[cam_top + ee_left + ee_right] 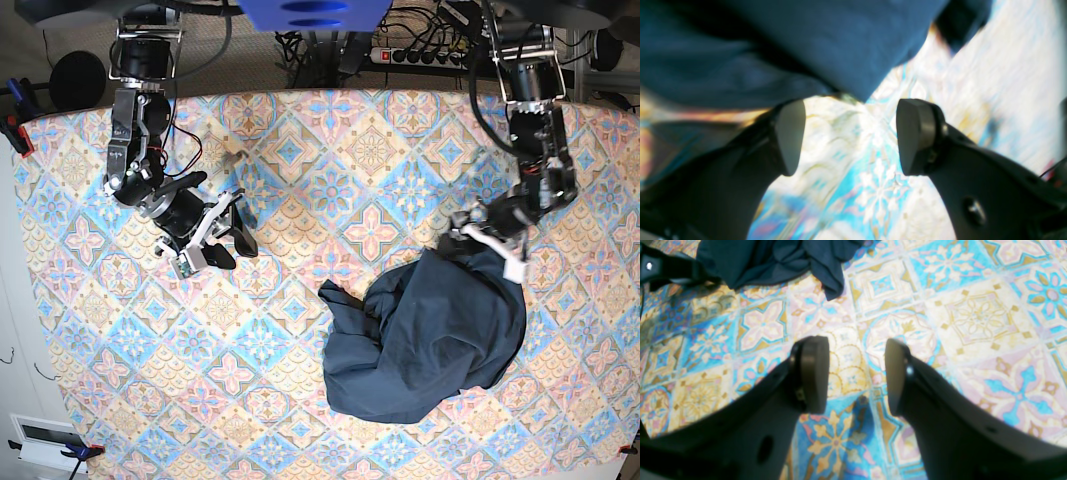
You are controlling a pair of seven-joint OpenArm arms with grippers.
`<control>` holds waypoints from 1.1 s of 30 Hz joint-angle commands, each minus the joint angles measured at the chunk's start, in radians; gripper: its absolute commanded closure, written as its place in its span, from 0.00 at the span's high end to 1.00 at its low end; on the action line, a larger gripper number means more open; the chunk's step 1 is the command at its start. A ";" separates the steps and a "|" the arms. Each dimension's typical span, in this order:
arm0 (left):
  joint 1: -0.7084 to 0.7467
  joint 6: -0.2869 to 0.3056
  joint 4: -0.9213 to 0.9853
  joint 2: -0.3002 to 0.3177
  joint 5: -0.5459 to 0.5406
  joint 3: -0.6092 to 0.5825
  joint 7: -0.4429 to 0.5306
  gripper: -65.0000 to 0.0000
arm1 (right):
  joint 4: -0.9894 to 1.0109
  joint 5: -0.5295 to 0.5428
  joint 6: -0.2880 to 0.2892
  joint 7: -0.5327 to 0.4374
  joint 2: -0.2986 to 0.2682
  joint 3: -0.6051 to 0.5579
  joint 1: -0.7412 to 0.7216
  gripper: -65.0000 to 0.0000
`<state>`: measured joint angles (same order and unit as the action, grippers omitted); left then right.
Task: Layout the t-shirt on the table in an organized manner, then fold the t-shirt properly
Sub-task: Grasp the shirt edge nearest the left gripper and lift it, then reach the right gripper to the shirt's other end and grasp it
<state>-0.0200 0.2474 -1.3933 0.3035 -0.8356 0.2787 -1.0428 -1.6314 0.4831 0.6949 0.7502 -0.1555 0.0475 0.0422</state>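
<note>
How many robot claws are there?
2. The left gripper hovers open at the t-shirt's top edge; the right gripper hangs open over the bare table.

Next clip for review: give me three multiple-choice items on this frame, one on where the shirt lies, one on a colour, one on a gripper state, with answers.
1. Where does the crumpled dark navy blue cotton t-shirt lie on the pastel diamond-tiled table cloth in the base view?
A. lower right of centre
B. upper left corner
C. top edge, middle

2. What colour is the t-shirt?
A. red
B. dark navy blue
C. white

3. How does the right gripper stand?
A. shut on the t-shirt
B. open, holding nothing
C. shut on the cloth

Answers:
1 A, since the heap sits below the left gripper.
2 B, since every view shows navy fabric.
3 B, since only tiles show between its pads in the right wrist view.
</note>
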 commanded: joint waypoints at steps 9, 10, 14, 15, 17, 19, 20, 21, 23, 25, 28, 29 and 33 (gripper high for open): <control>0.016 -0.096 -0.013 -0.051 -0.061 0.248 0.020 0.64 | -0.025 0.026 0.003 -0.025 -0.008 0.001 -0.012 0.41; 0.002 -0.109 -0.010 -0.053 -0.061 0.247 0.020 0.64 | -0.025 0.026 0.003 -0.025 -0.008 -0.001 -0.012 0.41; -0.074 -0.132 0.111 -0.060 -0.060 0.251 0.023 0.64 | -0.025 0.026 0.003 -0.025 -0.008 -0.002 -0.012 0.41; -0.099 -0.132 0.153 -0.060 -0.060 0.251 0.025 0.64 | -0.025 0.026 0.003 -0.025 -0.008 -0.002 -0.011 0.41; -0.142 -0.138 0.226 -0.060 -0.061 0.251 0.025 0.64 | -0.026 0.026 0.003 -0.025 -0.008 0.002 -0.011 0.41; -0.176 -0.145 0.266 -0.060 -0.060 0.248 0.026 0.64 | -0.026 0.026 0.003 -0.025 -0.008 0.002 -0.009 0.41; -0.186 -0.145 0.272 -0.063 -0.046 0.247 0.037 0.64 | -0.028 0.026 0.003 -0.025 -0.008 0.002 -0.009 0.41; -0.192 -0.145 0.272 -0.066 -0.031 0.245 0.045 0.64 | -0.033 0.026 0.003 -0.025 -0.009 0.002 -0.009 0.41; -0.206 -0.145 0.274 -0.077 -0.006 0.239 0.049 0.63 | -0.050 0.026 0.003 -0.025 -0.009 0.002 -0.009 0.41; -0.225 -0.141 0.274 -0.083 0.006 0.213 0.046 0.51 | -0.056 0.024 0.003 -0.025 -0.009 0.002 -0.009 0.41; -0.228 -0.138 0.272 -0.083 -0.009 0.184 0.043 0.00 | -0.056 0.024 0.003 -0.025 -0.009 0.002 -0.009 0.41; -0.226 -0.141 0.272 -0.082 -0.024 0.182 0.026 0.00 | -0.056 0.024 0.003 -0.025 -0.009 0.002 -0.009 0.41; -0.209 -0.138 0.220 -0.010 -0.149 0.189 -0.090 0.00 | -0.054 0.024 0.003 -0.025 -0.009 0.002 -0.009 0.41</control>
<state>-0.2039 0.0952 -1.1431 0.2672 -0.9550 0.4603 -1.1465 -1.6691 0.4843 0.6949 0.7490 -0.1562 0.0467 0.0502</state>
